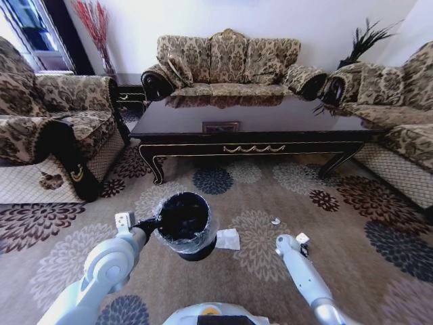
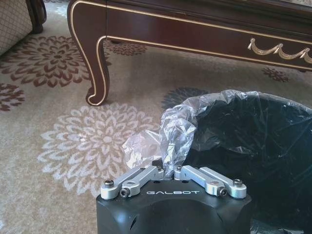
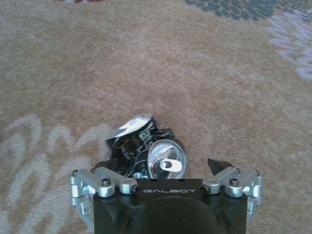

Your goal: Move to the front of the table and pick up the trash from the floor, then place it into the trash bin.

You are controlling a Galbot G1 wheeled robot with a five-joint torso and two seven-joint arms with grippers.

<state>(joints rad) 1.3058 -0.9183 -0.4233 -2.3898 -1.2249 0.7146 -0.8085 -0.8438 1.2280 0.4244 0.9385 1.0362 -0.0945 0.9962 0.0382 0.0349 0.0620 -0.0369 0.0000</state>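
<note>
A crushed black can [image 3: 144, 151] lies on the patterned carpet [image 3: 195, 73] directly under the robot's open right hand [image 3: 165, 183], its fingers spread either side, while the left hand [image 2: 165, 170] grips the bin [image 1: 184, 223] liner nearby.

The left arm reaches forward and inward from the robot's left side, elbow bent, and its end effector [image 2: 166, 171] has both fingers closed together, pinching the rim of the trash bin [image 1: 184, 223] through the liner. The right arm stretches forward and down toward the floor [image 1: 352, 223] on the robot's right, its end effector [image 3: 165, 168] pointing at the carpet with fingers spread wide apart around a crushed black can [image 3: 144, 148], not clamped on it
</note>
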